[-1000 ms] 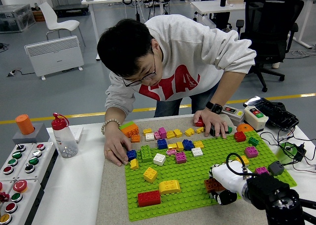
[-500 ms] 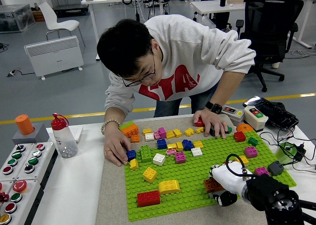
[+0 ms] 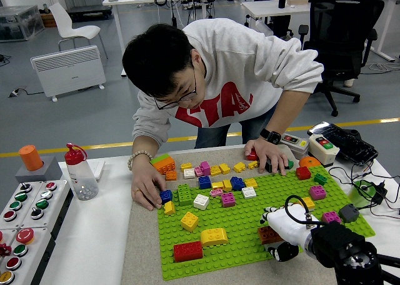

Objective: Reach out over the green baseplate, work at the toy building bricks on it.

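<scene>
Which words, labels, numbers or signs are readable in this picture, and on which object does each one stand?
"STA": large red letters on the person's white sweatshirt, partly hidden by folds, so the word may be longer.
Button box at the left: any labels are too small to read.
Switch boxes at the far right: markings too blurred to read.
Bricks and green baseplate: no text visible.

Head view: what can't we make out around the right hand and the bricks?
- Right hand: its fingers are hidden under its own white shell, so grip unclear.
- Brown brick: partly covered by that hand; contact unclear.
- Red brick: mostly under the person's hand.
- Left arm: out of frame.
</scene>
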{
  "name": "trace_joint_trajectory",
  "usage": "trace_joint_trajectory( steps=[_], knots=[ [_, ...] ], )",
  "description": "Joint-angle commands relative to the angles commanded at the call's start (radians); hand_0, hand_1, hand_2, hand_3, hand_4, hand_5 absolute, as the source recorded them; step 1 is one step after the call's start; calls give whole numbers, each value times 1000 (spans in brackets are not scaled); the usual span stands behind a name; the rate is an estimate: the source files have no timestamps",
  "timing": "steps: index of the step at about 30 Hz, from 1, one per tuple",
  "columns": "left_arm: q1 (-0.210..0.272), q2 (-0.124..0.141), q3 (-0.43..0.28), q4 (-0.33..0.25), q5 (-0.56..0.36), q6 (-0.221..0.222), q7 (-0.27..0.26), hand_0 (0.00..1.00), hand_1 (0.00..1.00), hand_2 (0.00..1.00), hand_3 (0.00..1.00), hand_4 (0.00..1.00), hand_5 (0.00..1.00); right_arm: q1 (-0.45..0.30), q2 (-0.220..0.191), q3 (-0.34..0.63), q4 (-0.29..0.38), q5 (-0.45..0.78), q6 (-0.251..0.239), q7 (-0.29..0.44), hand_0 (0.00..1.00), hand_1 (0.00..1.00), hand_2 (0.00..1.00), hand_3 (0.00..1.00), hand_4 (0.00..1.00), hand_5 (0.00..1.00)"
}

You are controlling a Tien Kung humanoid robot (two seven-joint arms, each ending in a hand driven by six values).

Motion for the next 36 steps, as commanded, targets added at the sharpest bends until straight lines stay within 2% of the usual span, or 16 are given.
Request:
trace_joint_trajectory(
  steps=[3, 4, 8, 9, 10, 16, 20, 21, 22, 27, 28, 34, 35, 36],
  knots=[
    [0, 0, 0, 0, 0, 0, 0, 651, 690, 666, 561, 282, 998, 0, -2, 6, 10, 6, -1, 0, 947, 890, 998, 890, 713, 283],
    [0, 0, 0, 0, 0, -1, 0, 651, 690, 666, 561, 282, 998, 0, -4, 8, 14, 10, -1, 0, 960, 907, 998, 984, 789, 353],
    [-1, 1, -1, 0, 0, -1, 0, 651, 690, 666, 561, 282, 998, -3, -8, 22, 34, 18, -17, 0, 960, 907, 998, 984, 789, 353],
    [-2, 1, -1, 0, 0, -1, 0, 651, 690, 666, 561, 282, 998, -3, -9, 27, 40, 19, -27, 0, 960, 907, 998, 984, 789, 353],
    [-3, 1, -1, 0, 0, -1, 0, 651, 689, 666, 561, 282, 998, -4, -10, 33, 46, 21, -37, 0, 976, 910, 998, 998, 827, 409],
    [-5, 2, -2, 0, -1, -2, 0, 651, 690, 666, 561, 282, 998, -11, -14, 62, 87, 61, -83, 21, 973, 908, 998, 998, 820, 431],
    [-7, 2, -2, 0, -2, -2, 1, 651, 690, 666, 561, 282, 998, -20, -16, 88, 116, 115, -133, 58, 973, 908, 998, 998, 820, 431],
    [-7, 2, -2, 0, -2, -3, 1, 651, 690, 666, 561, 282, 998, -23, -16, 96, 123, 132, -154, 75, 973, 908, 998, 998, 820, 431],
    [-8, 2, -3, 0, -2, -3, 1, 651, 690, 665, 561, 283, 998, -28, -17, 106, 131, 154, -182, 96, 934, 887, 971, 955, 717, 409],
    [-10, 2, -5, 0, -1, -3, 1, 651, 690, 665, 561, 283, 998, -53, -13, 159, 145, 257, -326, 193, 934, 887, 971, 955, 717, 409],
    [-10, 2, -5, 0, -1, -3, 1, 651, 690, 665, 561, 282, 998, -59, -12, 175, 145, 281, -359, 217, 850, 820, 888, 846, 515, 350],
    [-11, 2, -5, 0, -2, -4, 1, 651, 690, 665, 561, 282, 998, -93, -9, 257, 134, 415, -544, 345, 850, 820, 888, 846, 515, 350],
    [-11, 2, -5, 0, -2, -4, 1, 651, 690, 665, 560, 282, 998, -99, -9, 272, 129, 438, -578, 368, 779, 758, 795, 763, 460, 321],
    [-11, 2, -5, 0, -2, -4, 1, 651, 690, 665, 560, 282, 998, -106, -8, 286, 125, 455, -605, 386, 779, 758, 795, 763, 460, 321]
  ],
)
